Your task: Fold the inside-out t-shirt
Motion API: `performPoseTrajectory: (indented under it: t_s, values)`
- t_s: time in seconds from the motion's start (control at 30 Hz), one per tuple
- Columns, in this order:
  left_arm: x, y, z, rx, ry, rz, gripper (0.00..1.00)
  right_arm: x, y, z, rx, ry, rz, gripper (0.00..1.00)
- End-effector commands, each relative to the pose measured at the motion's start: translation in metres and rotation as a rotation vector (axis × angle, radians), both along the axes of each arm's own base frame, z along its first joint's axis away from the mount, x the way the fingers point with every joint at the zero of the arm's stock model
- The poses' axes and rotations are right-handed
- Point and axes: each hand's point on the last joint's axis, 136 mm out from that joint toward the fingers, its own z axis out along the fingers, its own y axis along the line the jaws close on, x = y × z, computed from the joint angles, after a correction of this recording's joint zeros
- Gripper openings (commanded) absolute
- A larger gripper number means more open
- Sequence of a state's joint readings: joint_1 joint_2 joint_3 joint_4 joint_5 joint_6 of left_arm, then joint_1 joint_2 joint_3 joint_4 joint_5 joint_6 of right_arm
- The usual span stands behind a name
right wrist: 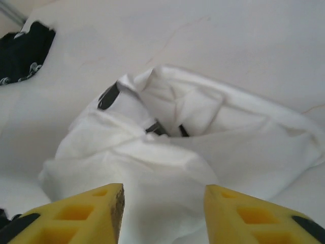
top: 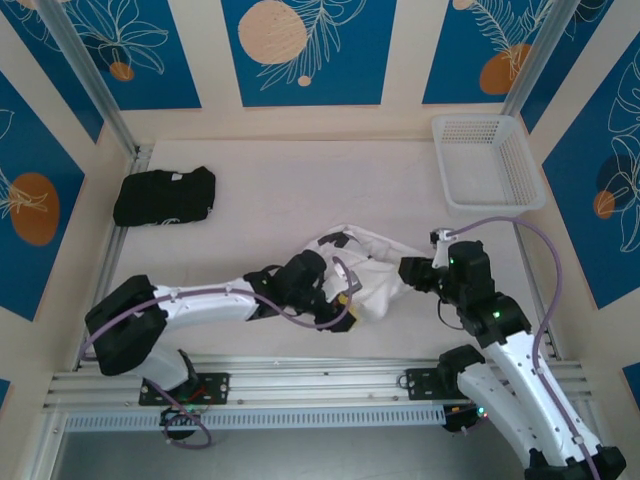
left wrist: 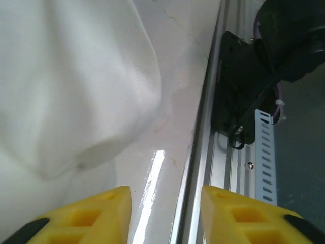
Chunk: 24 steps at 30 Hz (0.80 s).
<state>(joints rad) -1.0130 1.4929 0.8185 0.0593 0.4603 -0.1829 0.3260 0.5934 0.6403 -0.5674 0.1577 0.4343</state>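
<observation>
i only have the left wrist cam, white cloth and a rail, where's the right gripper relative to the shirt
Observer: The right gripper is at the white t-shirt's right edge, jaws open, gripping nothing.
Operator: is the shirt folded yet
Observer: No, it lies in a crumpled heap.
Operator: anything else on the table
Observer: A black folded garment at the far left, a white basket in the far right corner.

Bright even light, soft close-up blur
</observation>
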Motion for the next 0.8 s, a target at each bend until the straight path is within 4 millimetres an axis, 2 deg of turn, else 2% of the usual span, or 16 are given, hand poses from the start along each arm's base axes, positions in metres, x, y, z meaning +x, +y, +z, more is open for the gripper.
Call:
performPoseTrajectory:
  t_s: [0.0, 0.07, 0.13, 0.2, 0.27, 0.33, 0.43, 0.53, 0.6, 0.67, 0.77]
  values:
    - [0.05, 0.032, 0.034, -0.024, -0.1, 0.199, 0.48, 0.035, -0.002, 0.004, -0.053, -0.055, -0.059, 0.49]
    - [0.086, 0.064, 0.037, -0.041, -0.079, 0.402, 0.56, 0.055, 0.014, 0.0, -0.067, -0.054, -0.01, 0.52]
    - [0.124, 0.104, 0.029, -0.04, -0.005, 0.645, 0.62, 0.077, 0.041, -0.007, -0.039, -0.038, 0.08, 0.56]
    - [0.148, 0.132, 0.013, -0.026, 0.081, 0.794, 0.63, 0.095, 0.069, -0.019, 0.005, 0.022, 0.163, 0.61]
    - [0.162, 0.142, -0.001, -0.028, 0.148, 0.853, 0.64, 0.109, 0.091, -0.035, 0.031, 0.1, 0.221, 0.64]
    - [0.17, 0.139, -0.015, -0.014, 0.186, 0.857, 0.65, 0.118, 0.109, -0.054, 0.041, 0.167, 0.268, 0.67]
    - [0.177, 0.122, -0.036, 0.009, 0.269, 0.816, 0.67, 0.121, 0.127, -0.082, 0.065, 0.239, 0.298, 0.67]
    - [0.177, 0.105, -0.056, 0.006, 0.346, 0.778, 0.63, 0.125, 0.134, -0.097, 0.075, 0.272, 0.301, 0.59]
    - [0.175, 0.096, -0.062, -0.021, 0.38, 0.758, 0.59, 0.132, 0.132, -0.096, 0.066, 0.257, 0.286, 0.47]
    - [0.175, 0.086, -0.059, -0.081, 0.411, 0.728, 0.48, 0.141, 0.131, -0.086, 0.073, 0.22, 0.278, 0.33]
    - [0.181, 0.07, -0.04, -0.193, 0.419, 0.673, 0.24, 0.153, 0.137, -0.064, 0.108, 0.15, 0.292, 0.16]
